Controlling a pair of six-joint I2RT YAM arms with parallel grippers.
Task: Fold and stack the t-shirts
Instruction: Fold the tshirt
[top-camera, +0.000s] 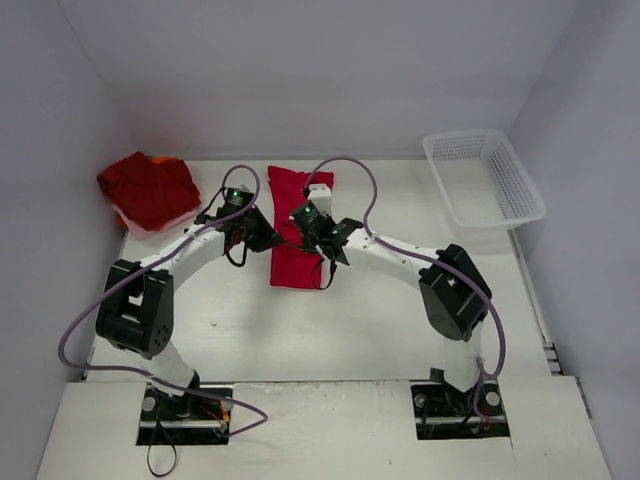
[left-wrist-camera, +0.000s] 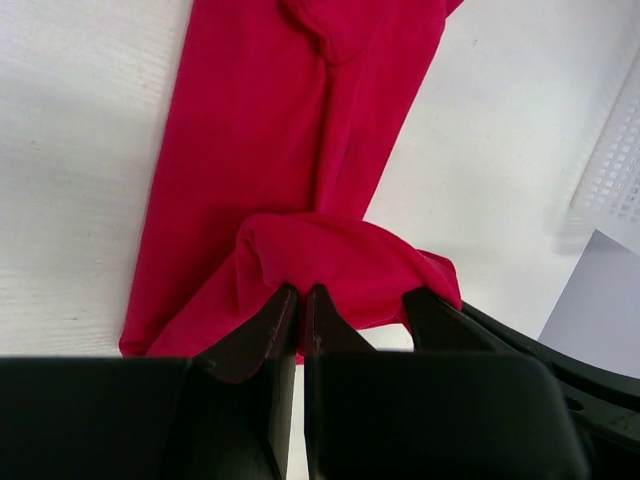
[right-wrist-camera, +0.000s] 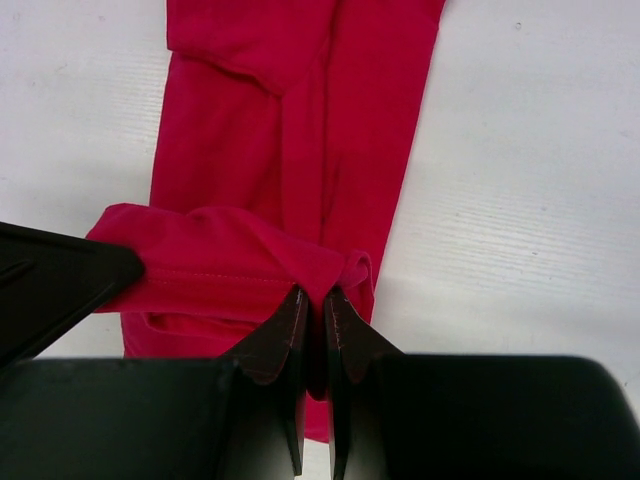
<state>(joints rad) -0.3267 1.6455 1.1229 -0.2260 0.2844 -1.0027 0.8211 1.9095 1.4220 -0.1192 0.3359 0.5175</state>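
A red t-shirt lies in the middle of the table, folded into a long narrow strip running away from the arms. Both grippers hold its middle side by side, lifted a little off the table. My left gripper is shut on the left part of the middle, and the cloth bunches up over its fingertips. My right gripper is shut on the right part of the middle, and the rest of the shirt lies flat. More red t-shirts lie in a crumpled pile at the far left.
A white mesh basket stands at the far right by the wall. Grey walls close in the table at the back and on both sides. The other arm's black finger shows at the edge of each wrist view.
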